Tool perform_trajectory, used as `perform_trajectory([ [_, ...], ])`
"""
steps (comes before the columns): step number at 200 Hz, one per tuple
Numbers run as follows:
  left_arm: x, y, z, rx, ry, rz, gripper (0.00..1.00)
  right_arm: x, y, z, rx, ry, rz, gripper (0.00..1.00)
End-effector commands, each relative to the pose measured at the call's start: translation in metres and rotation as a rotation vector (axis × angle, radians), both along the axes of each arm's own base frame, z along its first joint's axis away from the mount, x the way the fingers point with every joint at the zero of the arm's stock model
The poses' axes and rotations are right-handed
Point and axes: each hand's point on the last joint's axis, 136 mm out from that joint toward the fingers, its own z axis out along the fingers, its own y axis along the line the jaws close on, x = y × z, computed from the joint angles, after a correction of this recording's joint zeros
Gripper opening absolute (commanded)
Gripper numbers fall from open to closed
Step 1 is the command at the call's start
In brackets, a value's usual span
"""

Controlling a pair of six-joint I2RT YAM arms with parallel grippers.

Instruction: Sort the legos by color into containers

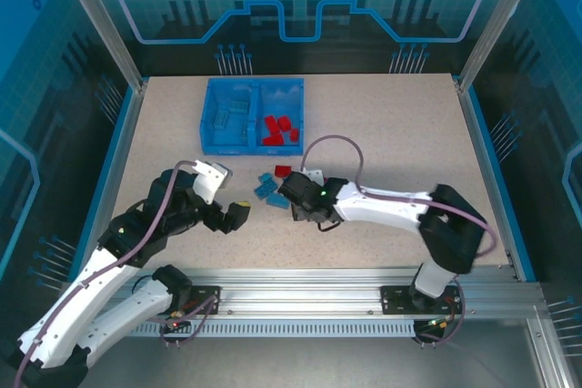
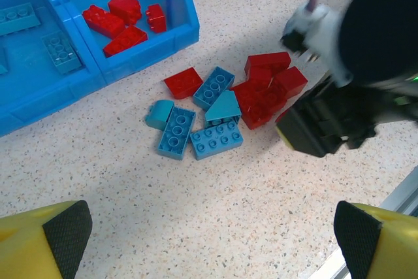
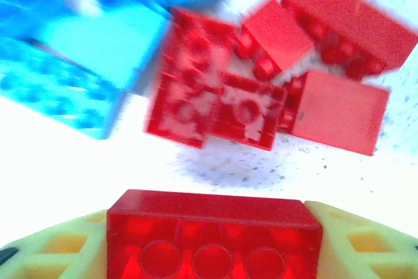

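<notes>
The right gripper [image 1: 297, 199] is clamped on a bright red rectangular plastic brick [image 3: 214, 230]. Its yellow fingers press on the brick's two short ends, so the long axis runs straight across from finger to finger, and the face with round marks is turned toward the wrist camera. The move ahead turns on where the red compartment lies from this claw. In the top view the blue rectangular plastic bin with a centre divider [image 1: 254, 117] sits farther up the table, away from the arm bases and a little to the left of the gripper. Its right-hand compartment [image 1: 287, 101], already holding several red bricks, is the nearer of the two. I judge the carry to be a short reach forward over the loose pile, with no need to cross the divider. The left-hand compartment [image 1: 216, 134] holds light blue bricks. Between claw and bin lies the unsorted heap: loose red bricks [image 2: 268, 89] on the side touching or just beside the right gripper, and loose light blue bricks [image 2: 210, 122] on the side toward the left arm. The left gripper [image 2: 210, 243] hangs over bare table near the heap, its black-padded fingers [image 2: 65, 233] spread wide with nothing between them. It is the nearer arm for the light blue bricks
</notes>
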Motion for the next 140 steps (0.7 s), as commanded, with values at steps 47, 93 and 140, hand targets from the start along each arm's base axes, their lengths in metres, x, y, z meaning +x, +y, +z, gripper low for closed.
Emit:
perform_trajectory([
  [47, 0.003, 0.021, 0.013, -0.013, -0.088, 0.104, 0.99, 0.092, 0.053, 0.146, -0.021, -0.443, 0.222, 0.53],
  [93, 0.005, 0.025, 0.013, -0.018, -0.089, 0.124, 0.99, 0.196, 0.063, 0.133, -0.147, -0.442, 0.168, 0.52],
  [140, 0.008, 0.025, 0.015, -0.054, -0.081, 0.132, 0.99, 0.262, 0.071, 0.080, -0.211, -0.390, 0.144, 0.53],
])
